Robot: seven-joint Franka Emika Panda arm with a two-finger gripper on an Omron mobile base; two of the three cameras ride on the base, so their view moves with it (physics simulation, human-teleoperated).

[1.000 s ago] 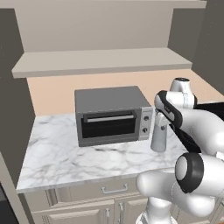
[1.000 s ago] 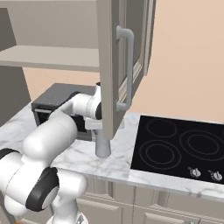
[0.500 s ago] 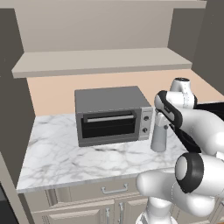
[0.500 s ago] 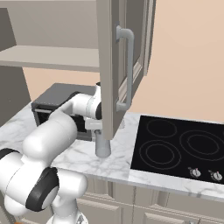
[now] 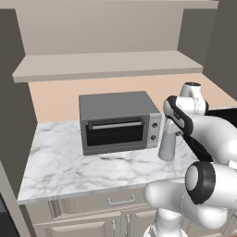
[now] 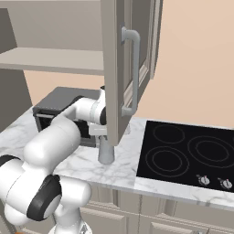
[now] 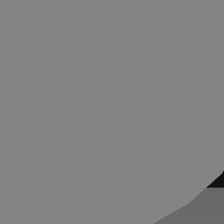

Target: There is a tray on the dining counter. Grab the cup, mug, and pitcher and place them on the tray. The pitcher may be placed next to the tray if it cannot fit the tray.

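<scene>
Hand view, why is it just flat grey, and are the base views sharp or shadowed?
Hand view: pressed against the pitcher, so featureless grey, no detail. Left base view: sharp, evenly lit, soft shadow under the toaster oven. Right base view: sharp, but the cabinet door blocks the pitcher's top.

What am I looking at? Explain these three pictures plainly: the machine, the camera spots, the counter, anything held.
The machine is a white robot arm on a base that can drive, in a computer-rendered kitchen. Two cameras ride on the base, behind the arm to its left and to its right. The third sits on the hand, pressed so close that it sees a plain grey surface, probably the pitcher. On the marble counter stand a grey toaster oven and a slim grey pitcher. The right base view adds a black cooktop and an open cabinet door. The gripper sits at the pitcher's neck. Whether it has clamped on cannot be made out.
</scene>
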